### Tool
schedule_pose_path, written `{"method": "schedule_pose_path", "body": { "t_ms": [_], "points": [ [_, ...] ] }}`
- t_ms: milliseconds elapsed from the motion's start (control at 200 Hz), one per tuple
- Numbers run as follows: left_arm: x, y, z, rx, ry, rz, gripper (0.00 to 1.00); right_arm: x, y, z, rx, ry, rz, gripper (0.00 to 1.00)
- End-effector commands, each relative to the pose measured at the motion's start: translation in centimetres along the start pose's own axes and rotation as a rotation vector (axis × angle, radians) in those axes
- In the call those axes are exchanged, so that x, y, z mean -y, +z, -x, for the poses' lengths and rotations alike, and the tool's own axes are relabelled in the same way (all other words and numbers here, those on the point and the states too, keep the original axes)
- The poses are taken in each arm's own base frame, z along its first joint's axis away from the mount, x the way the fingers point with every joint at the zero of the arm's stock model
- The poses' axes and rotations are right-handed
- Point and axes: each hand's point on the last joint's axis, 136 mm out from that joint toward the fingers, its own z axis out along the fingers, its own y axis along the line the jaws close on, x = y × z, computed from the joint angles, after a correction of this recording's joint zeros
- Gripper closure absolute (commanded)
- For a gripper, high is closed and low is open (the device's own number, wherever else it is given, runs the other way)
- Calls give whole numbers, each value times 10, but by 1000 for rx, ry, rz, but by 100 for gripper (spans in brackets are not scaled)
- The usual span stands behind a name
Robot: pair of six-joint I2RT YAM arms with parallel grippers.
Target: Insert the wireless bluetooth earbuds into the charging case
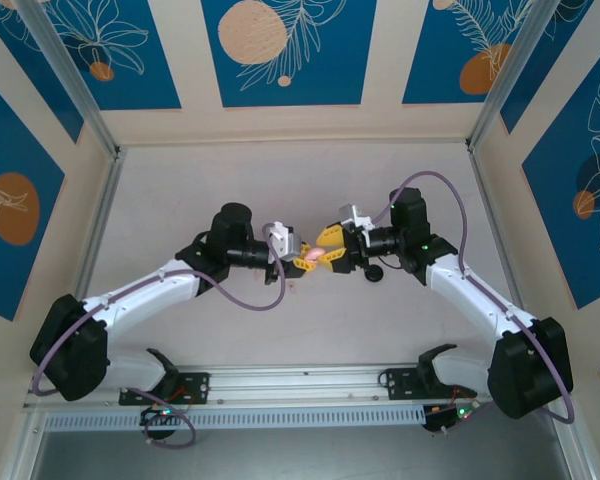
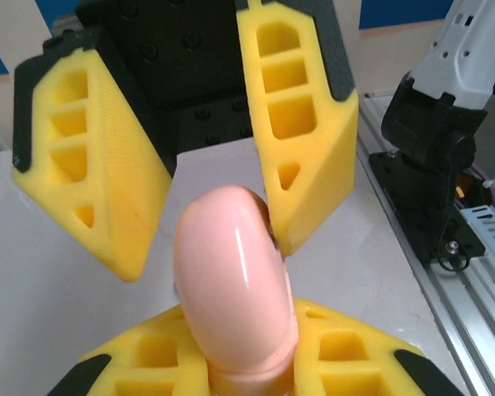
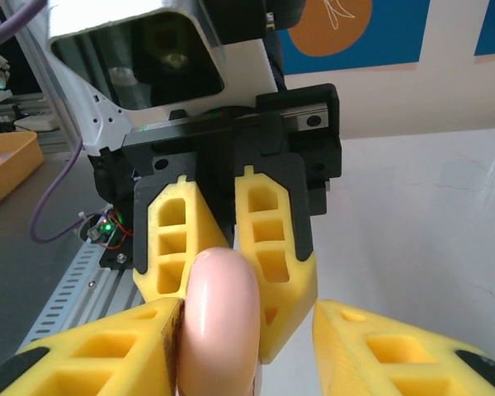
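Observation:
A glossy pale pink round charging case is held on edge above the middle of the table. My left gripper is shut on its lower part, where the case rises from between the yellow fingers. My right gripper faces it from the other side and stands open around the case. One right finger touches the case's side; the other finger stands well apart. In the top view the two grippers meet tip to tip, left and right. The earbuds are out of view.
A small black round object lies on the white table just under the right wrist. Patterned walls close in the back and sides. An aluminium rail runs along the near edge.

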Motion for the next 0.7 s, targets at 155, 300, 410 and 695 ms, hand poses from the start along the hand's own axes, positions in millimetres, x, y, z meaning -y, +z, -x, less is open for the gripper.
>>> {"method": "schedule_pose_path", "body": {
  "t_ms": [155, 300, 410, 695],
  "points": [
    [27, 4, 12, 14, 54, -109, 81, 41, -6, 5, -22, 13, -173, 56],
    [25, 5, 6, 4, 36, -87, 81, 50, -10, 3, -27, 50, -213, 55],
    [20, 5, 0, 21, 3, -47, 81, 52, -13, 4, -17, 78, -218, 55],
    [4, -2, -23, 35, -114, 23, 81, 58, -20, 21, 7, 219, -229, 50]
  ]
}}
